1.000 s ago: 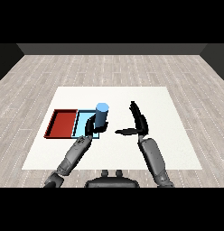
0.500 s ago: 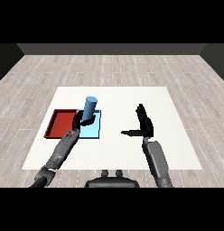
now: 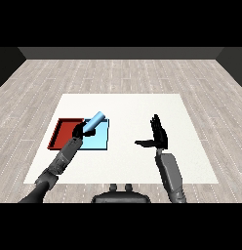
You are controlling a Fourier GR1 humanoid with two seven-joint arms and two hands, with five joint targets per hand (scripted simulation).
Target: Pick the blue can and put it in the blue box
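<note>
One tip: with the left hand (image 3: 79, 131) curled round the tilted blue can (image 3: 95, 121) over the blue box (image 3: 101, 141), level it and lower before letting go; right hand (image 3: 159, 137) idles splayed.

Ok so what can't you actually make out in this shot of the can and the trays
- Head view: the lower end of the blue can is hidden inside the left hand, so how the fingers wrap it is unclear.
- Whether the can touches the light blue tray or hangs above it cannot be told from this single angle.
- The red tray's right edge is covered by the left hand and forearm.
- The right hand's palm side faces away.
</note>
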